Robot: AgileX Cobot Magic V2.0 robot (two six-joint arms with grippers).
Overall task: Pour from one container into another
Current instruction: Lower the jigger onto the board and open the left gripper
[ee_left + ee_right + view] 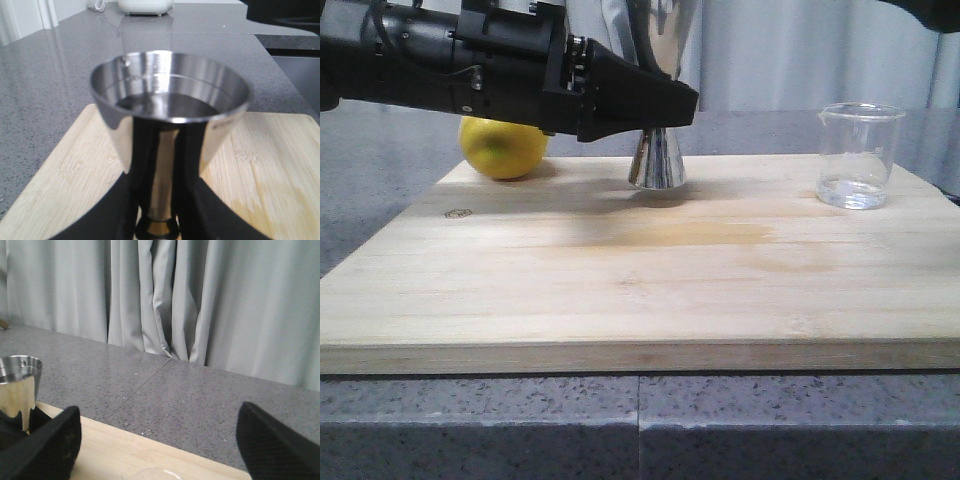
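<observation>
The steel jigger (657,162) is held just above the back middle of the wooden board (640,290), its top cup partly hidden by my left arm. My left gripper (665,105) is shut on its narrow gold-banded waist. In the left wrist view the jigger (170,100) fills the middle, with clear liquid in its top cup and my left gripper (159,220) shut on the waist. The clear glass beaker (860,155) stands at the board's right rear with a little liquid in its base. My right gripper (159,412) is wide open above the beaker's rim (152,474), touching nothing.
A yellow lemon (503,147) lies at the board's back left, behind my left arm. The board rests on a grey speckled counter (640,430). Grey curtains (165,300) hang behind. The jigger (17,385) shows at the edge of the right wrist view.
</observation>
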